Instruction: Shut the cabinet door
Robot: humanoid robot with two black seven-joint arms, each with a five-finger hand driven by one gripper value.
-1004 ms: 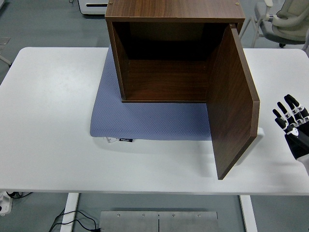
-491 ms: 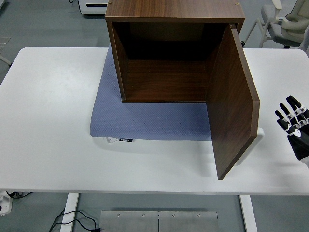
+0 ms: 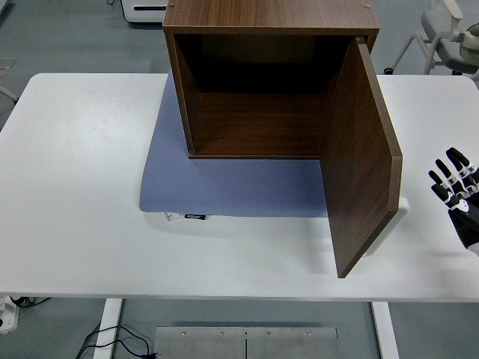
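Cabinet sits at the far middle of my white table, a dark wooden box with its front opening turned toward me and nothing that I can see inside. It rests on a blue-grey mat that spreads out in front of it. Its door is hinged on the right side and stands wide open, swung out toward the near edge so I see its inner face, with its free edge hanging over the table past the mat.

On my right, the right hand shows at the picture's edge, over the table and to the right of the door, apart from it. Its fingers are spread and point away from me, grasping nothing. The wrist is cut off by the frame, so I cannot say much about how the arm is angled.
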